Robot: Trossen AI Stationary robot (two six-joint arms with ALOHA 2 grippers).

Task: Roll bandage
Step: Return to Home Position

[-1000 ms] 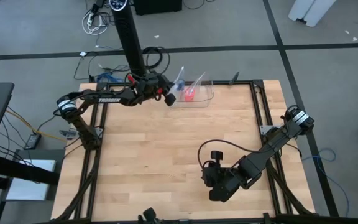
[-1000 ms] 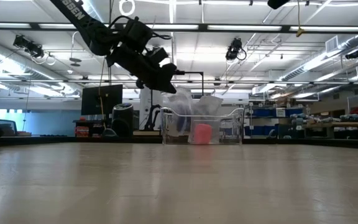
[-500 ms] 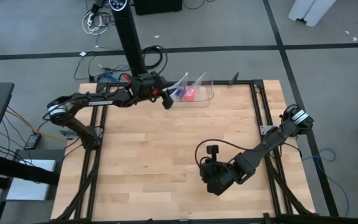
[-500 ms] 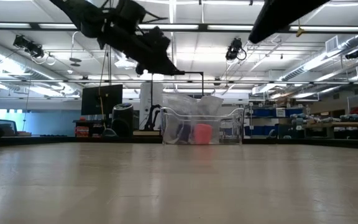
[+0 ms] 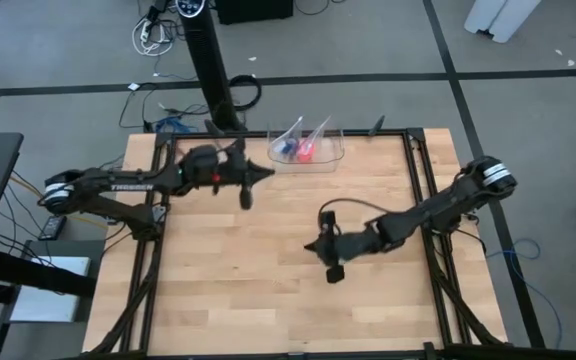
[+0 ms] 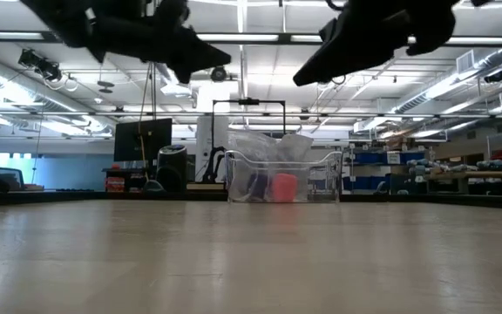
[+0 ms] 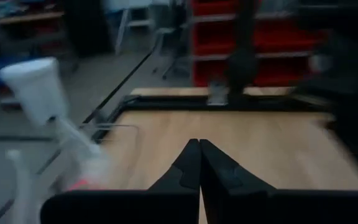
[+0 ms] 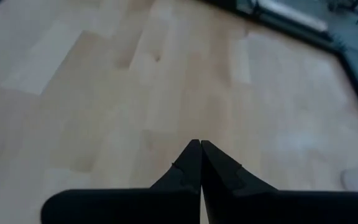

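The bright blue bandage (image 5: 284,150) lies as a small roll inside a clear plastic bin (image 5: 330,160) at the table's far edge, beside a small pink-red roll (image 5: 306,152). In the low view the bandage (image 6: 253,185) and the pink roll (image 6: 283,187) show through the bin's wall (image 6: 321,179). My left gripper (image 5: 246,197) is shut and empty above the table, to the near left of the bin. My right gripper (image 5: 333,271) is shut and empty over the table's middle. The wrist views show each gripper's shut fingers: the left (image 7: 199,147) and the right (image 8: 199,147).
Clear plastic (image 5: 294,127) sticks up out of the bin. A dark frame (image 5: 418,180) runs along the table's edges. Bare wood (image 5: 228,270) lies between the arms and the near edge. The room behind holds shelves and a monitor (image 6: 142,139).
My left gripper has drawn back from the bin toward the table's left and near edge and has risen; the blue roll now shows in the bin. My right gripper has gone toward the far edge and a little left. The left stays shut; the right has closed.
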